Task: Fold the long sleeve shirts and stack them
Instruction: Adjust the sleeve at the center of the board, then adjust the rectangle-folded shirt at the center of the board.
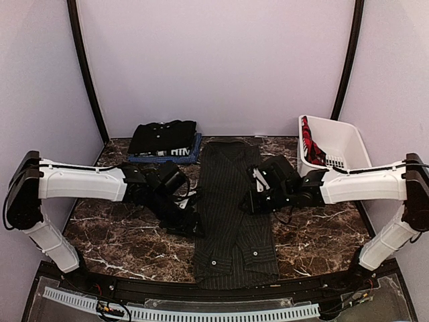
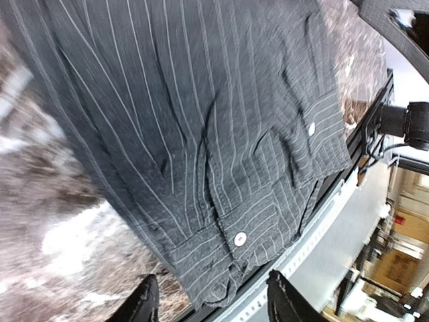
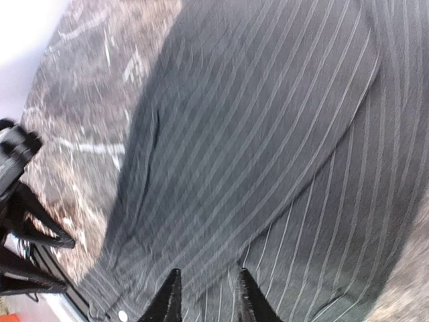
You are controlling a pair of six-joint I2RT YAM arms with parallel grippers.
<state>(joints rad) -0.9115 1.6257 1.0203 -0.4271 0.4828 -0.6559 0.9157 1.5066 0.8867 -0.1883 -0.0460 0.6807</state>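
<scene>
The large black pinstriped shirt (image 1: 231, 201) lies mid-table, folded into a long strip, with its buttoned cuffs (image 1: 234, 258) toward the near edge. My left gripper (image 1: 186, 218) hovers at the strip's left edge, open and empty. In the left wrist view (image 2: 213, 305) a cuff button (image 2: 240, 237) lies beyond its fingertips. My right gripper (image 1: 258, 199) is over the strip's right side, open and empty. It shows over striped cloth (image 3: 268, 134) in the right wrist view (image 3: 206, 302). A black shirt (image 1: 163, 136) with white lettering lies folded on a blue shirt (image 1: 167, 156) at the back left.
A white plastic basket (image 1: 345, 137) stands at the back right and holds red and black cloth (image 1: 310, 147). The table is dark marble (image 1: 322, 235). A perforated white rail (image 1: 201, 312) runs along the near edge. Curved purple walls close in the back and sides.
</scene>
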